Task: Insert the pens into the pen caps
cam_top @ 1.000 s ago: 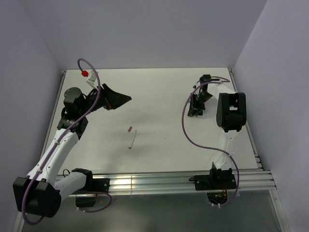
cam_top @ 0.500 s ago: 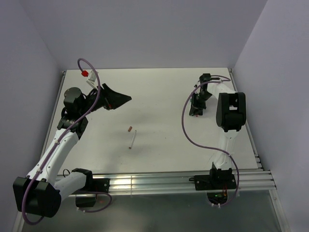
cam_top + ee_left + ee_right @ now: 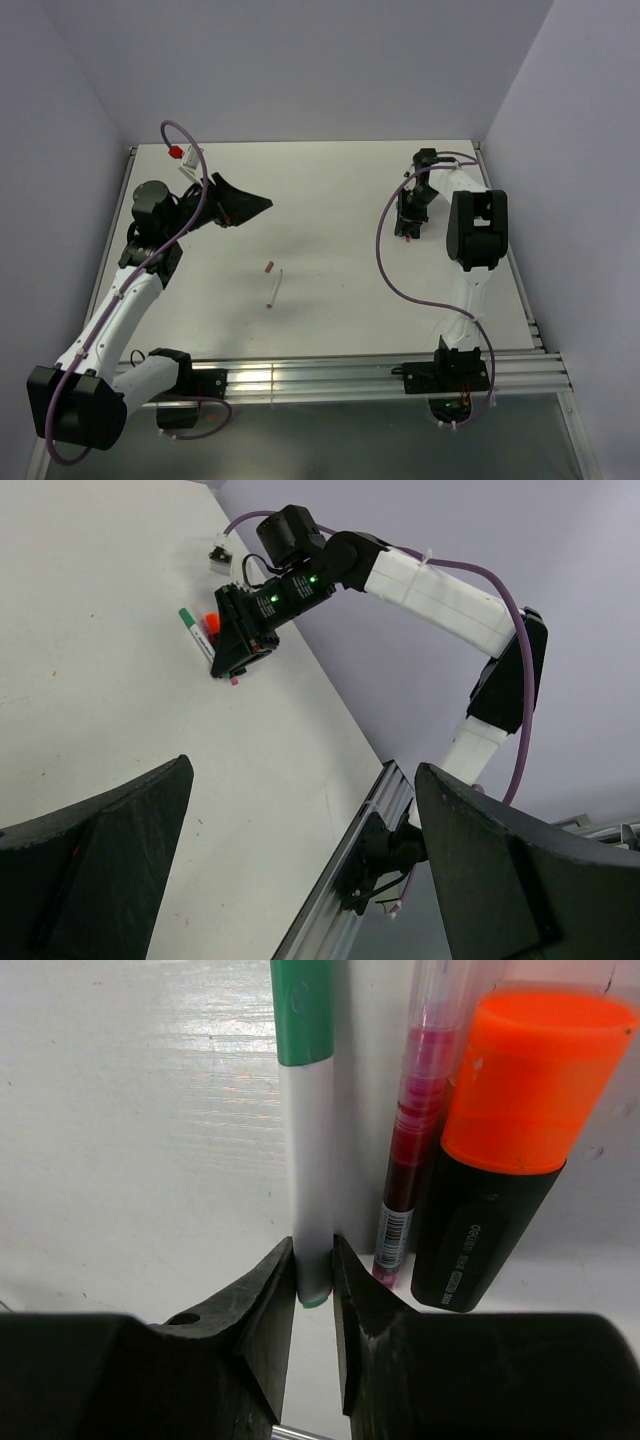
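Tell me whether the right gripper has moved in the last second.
Yes: the right gripper has edged slightly toward the far edge of the table.

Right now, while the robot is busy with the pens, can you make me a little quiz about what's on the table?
1. Pick one: the white pen between the fingertips of the right gripper has a cap of which colour? A green, B blue, C yellow.
2. True or false: the left gripper is holding a pen.
3. In the top view, what tiny thing lies beside the loose pen mid-table?
Key: 1 A. 2 False; its jaws stand open and empty. 3 A brownish-red cap.
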Robot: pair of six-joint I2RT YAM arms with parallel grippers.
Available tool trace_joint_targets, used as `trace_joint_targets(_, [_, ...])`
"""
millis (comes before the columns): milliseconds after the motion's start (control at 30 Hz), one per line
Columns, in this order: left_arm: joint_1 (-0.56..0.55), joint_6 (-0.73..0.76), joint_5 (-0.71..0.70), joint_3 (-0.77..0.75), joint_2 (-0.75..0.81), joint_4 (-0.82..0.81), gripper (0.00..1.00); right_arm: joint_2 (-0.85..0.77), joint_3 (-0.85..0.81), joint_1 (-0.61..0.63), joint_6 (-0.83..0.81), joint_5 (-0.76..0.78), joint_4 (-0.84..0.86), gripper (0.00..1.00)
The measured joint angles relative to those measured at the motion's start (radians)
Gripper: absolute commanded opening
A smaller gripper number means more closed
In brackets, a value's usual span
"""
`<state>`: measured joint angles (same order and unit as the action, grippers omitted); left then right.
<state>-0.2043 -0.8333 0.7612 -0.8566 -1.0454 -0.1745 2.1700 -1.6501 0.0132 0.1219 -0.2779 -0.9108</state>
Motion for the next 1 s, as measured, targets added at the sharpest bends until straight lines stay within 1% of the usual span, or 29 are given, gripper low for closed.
trace_joint_targets(67, [0.0,0.0,-0.002,0.0,0.0,0.0,0.99,0.0,0.0,0.0,0.0,0.001,0.0,0.29])
trace_joint_targets(200, [0.0,0.001,-0.019,0.0,0.0,0.008,0.99,0.0,0.0,0.0,0.001,0.0,0.0,0.32])
trace_joint_targets(300, [0.0,0.002,-0.029,0.0,-0.002,0.024,0.99,0.0,0.0,0.0,0.006,-0.002,0.0,0.41])
trace_joint_targets(367, [0.0,0.007,-0.034,-0.001,-0.011,0.038,1.0,-0.002,0.0,0.0,0.009,-0.006,0.0,0.41])
trace_joint_targets(533, [0.001,0.046,-0.062,-0.037,-0.051,0.131,0.99,-0.009,0.001,0.0,0.008,0.0,0.0,0.45])
trace_joint_targets(567, [0.001,0.058,-0.068,-0.043,-0.057,0.15,0.96,-0.014,0.003,0.0,0.006,0.001,0.0,0.47])
trace_joint_targets(633, [0.001,0.083,-0.083,-0.05,-0.063,0.183,0.93,-0.032,0.01,0.002,0.003,0.0,0.0,0.52])
trace_joint_targets(667, [0.001,0.107,-0.097,-0.055,-0.064,0.214,0.9,-0.051,0.016,0.005,-0.002,-0.002,0.003,0.57])
trace_joint_targets(733, [0.001,0.148,-0.121,-0.065,-0.067,0.263,0.88,-0.106,0.03,0.01,-0.008,-0.004,0.002,0.64])
trace_joint_targets(800, [0.001,0.203,-0.148,-0.08,-0.072,0.319,0.83,-0.182,0.035,0.023,-0.012,-0.006,0.001,0.7])
trace_joint_targets(867, [0.001,0.273,-0.177,-0.092,-0.08,0.375,0.74,-0.28,0.034,0.045,-0.018,-0.022,0.009,0.74])
trace_joint_targets(933, [0.001,0.349,-0.211,-0.098,-0.092,0.431,0.68,-0.349,0.03,0.057,-0.026,-0.034,0.01,0.78])
trace_joint_targets(967, [0.001,0.378,-0.225,-0.098,-0.098,0.456,0.64,-0.385,0.026,0.064,-0.031,-0.042,0.011,0.8])
trace_joint_targets(1000, [0.001,0.41,-0.241,-0.098,-0.106,0.49,0.62,-0.421,0.023,0.071,-0.038,-0.053,0.015,0.83])
